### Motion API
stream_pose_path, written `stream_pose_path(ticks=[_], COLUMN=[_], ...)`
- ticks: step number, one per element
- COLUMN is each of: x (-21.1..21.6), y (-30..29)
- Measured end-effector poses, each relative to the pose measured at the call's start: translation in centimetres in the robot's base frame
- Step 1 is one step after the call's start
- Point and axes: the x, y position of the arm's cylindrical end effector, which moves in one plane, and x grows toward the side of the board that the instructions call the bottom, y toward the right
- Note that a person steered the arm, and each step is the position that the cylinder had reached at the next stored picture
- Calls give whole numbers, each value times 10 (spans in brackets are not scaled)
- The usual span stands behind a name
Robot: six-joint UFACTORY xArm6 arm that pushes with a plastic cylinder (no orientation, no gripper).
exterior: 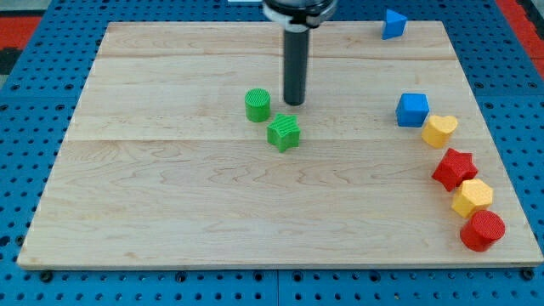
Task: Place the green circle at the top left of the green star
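Note:
The green circle [257, 104] stands near the middle of the wooden board [170, 212]. The green star [284, 133] lies just below and to the right of it, nearly touching. My tip [294, 103] rests on the board just right of the green circle and above the green star, a small gap from both.
A blue block [393, 24] sits at the view's top right edge. Down the right side run a blue cube [412, 110], a yellow heart [439, 130], a red star [454, 168], a yellow hexagon [472, 197] and a red circle [483, 229].

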Motion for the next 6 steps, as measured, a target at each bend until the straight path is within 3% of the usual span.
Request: stream_pose_path(ticks=[1,2,3,4,6], x=[-8,-9,37,46,7], y=[-42,-146,-170,-116,-83])
